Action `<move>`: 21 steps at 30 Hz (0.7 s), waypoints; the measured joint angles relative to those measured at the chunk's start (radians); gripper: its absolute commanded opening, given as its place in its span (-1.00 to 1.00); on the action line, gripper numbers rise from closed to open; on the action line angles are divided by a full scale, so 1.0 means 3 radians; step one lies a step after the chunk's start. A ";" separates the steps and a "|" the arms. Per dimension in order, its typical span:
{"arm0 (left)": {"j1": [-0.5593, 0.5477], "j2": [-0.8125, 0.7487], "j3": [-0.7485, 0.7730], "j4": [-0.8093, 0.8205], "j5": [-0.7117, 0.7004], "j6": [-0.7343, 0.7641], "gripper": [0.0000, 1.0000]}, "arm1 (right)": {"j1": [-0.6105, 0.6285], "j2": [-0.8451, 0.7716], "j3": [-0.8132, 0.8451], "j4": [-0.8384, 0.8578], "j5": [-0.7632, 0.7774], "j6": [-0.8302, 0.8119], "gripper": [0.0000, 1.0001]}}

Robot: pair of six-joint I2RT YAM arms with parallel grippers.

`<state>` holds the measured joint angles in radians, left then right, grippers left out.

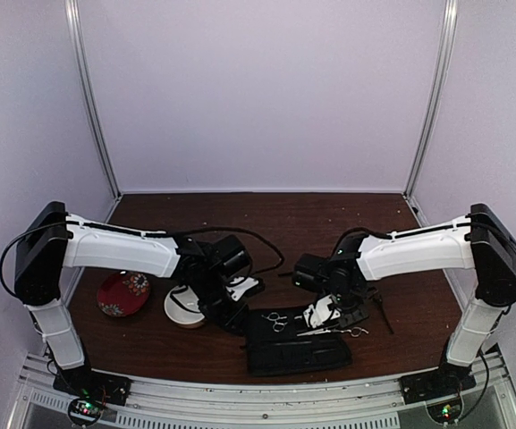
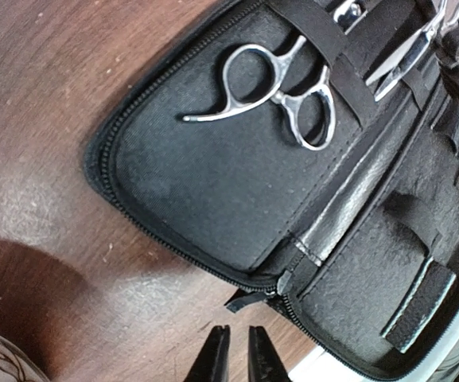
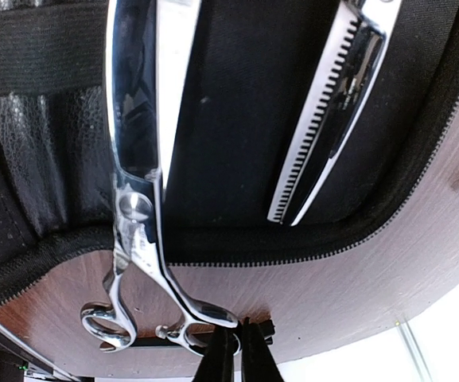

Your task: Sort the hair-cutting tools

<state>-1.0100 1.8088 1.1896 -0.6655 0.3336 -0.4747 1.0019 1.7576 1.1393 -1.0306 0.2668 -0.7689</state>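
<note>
I see left fingers (image 2: pixel 227 362) narrowly apart and empty, just off the pouch (image 2: pixel 197 199). Thinning scissors (image 2: pixel 281 95) sit strapped inside; only right wrist shows their teeth. There, plain scissors (image 3: pixel 138 207) lie with handles over the counter (image 3: pixel 356 278), by pressed-together right fingers (image 3: pixel 235 358).

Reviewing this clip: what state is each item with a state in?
Pouch: unzipped, lying open.
Strapped scissors: closed, stowed in the pouch.
Second scissors: slightly open, loose, handles overhanging the pouch's edge.
Left gripper: jaws slightly apart, empty.
Right gripper: jaws shut.
</note>
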 measured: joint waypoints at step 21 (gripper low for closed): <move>0.0000 0.0173 0.0000 0.0111 -0.0018 -0.0027 -0.80 | -0.0074 0.0314 0.0267 -0.0407 -0.0174 0.0065 -1.00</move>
<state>-1.0100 1.8606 1.1896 -0.6323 0.3283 -0.4828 0.9798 1.8519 1.2194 -1.1526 0.2146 -0.7494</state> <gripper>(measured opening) 0.101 0.012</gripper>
